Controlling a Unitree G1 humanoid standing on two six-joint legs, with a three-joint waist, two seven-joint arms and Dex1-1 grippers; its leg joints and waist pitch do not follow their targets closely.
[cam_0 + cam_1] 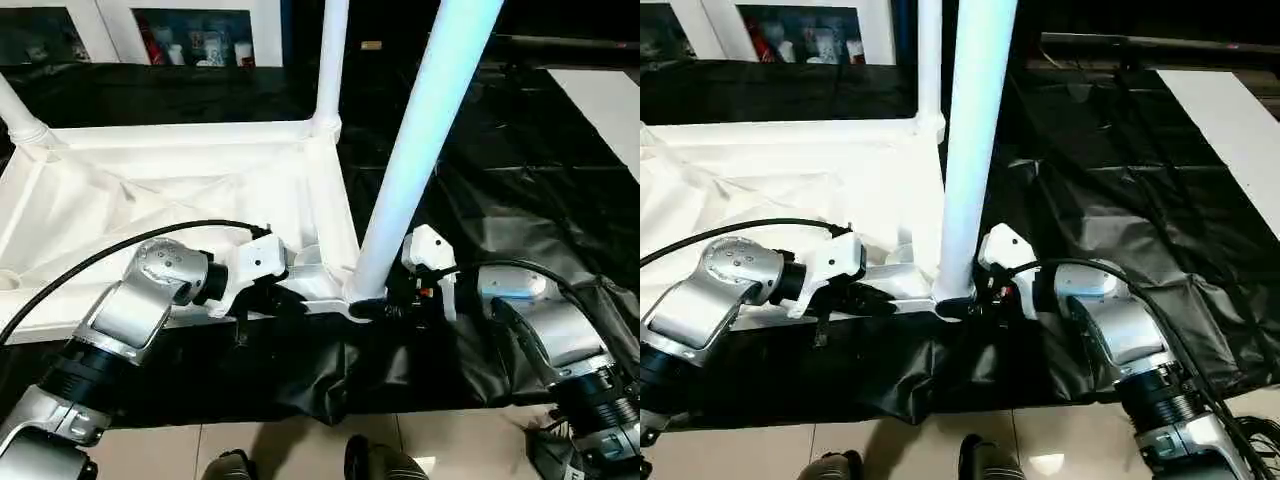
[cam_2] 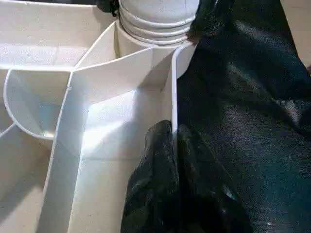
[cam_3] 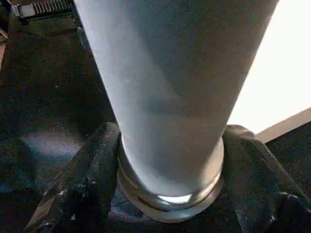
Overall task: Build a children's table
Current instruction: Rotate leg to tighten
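The children's table top [image 1: 180,190] lies upside down on a black sheet, ribbed underside up. A white leg [image 1: 420,150] stands upright in its near right corner socket [image 2: 155,24]. Another leg [image 1: 330,60] rises from the far right corner, and a third [image 1: 15,115] from the far left. My left gripper [image 2: 173,141] is shut on the thin rim wall of the top, just beside the near right socket. My right gripper [image 3: 170,160] wraps the base of the near leg, one black finger [image 3: 92,174] pressed against each side of it.
The black sheet [image 1: 520,170] covers the floor around the top, wrinkled at its near edge. A white glass-door cabinet [image 1: 200,35] stands behind. A white panel [image 1: 610,110] lies at the far right. Tiled floor [image 1: 300,445] shows at the near edge.
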